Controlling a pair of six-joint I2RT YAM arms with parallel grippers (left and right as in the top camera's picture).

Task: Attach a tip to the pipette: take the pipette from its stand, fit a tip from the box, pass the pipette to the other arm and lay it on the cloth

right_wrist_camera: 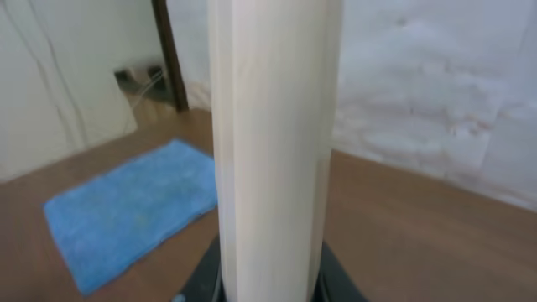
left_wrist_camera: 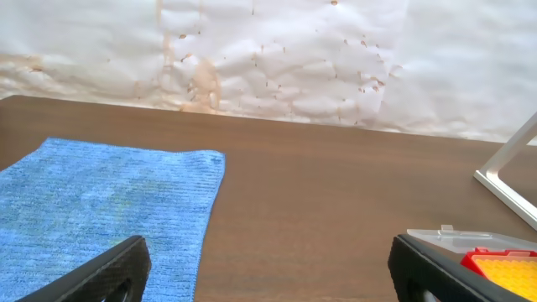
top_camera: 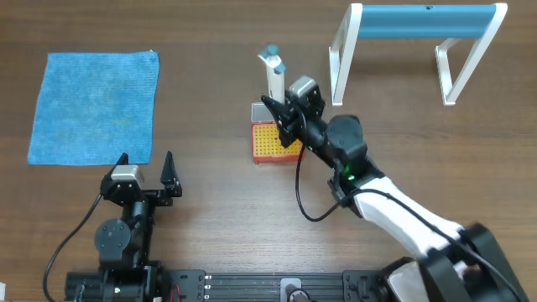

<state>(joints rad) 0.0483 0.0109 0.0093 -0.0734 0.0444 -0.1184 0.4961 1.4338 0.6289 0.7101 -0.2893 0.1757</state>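
Pipette is clamped in the right gripper, whose dark fingers are closed on its smooth, off-white, column-like barrel; in the right wrist view that barrel rises straight up between the two black fingers. A small blue cap tops it at the far end; its lower end is hidden behind the gripper, so I cannot tell whether it touches anything below. Just beneath and to the near side of the gripper sits the tip box, a small rectangular rack with a yellow-orange grid face and a red rim; a clear plastic lid lies open on its far side. The right arm, black at the wrist and white along the forearm, reaches from the near right corner across to the middle of the table; a black cable loops beside it.

Left gripper rests near the arm's base at the near left, its two black fingers spread wide with nothing between them. Just beyond it lies the cloth, a blue square of ribbed, fuzzy weave, flat on the surface, well apart from the pipette. At the far right stands the stand, a white angular frame carrying a blue bar across the top. The table is brown, wood-grained laminate.
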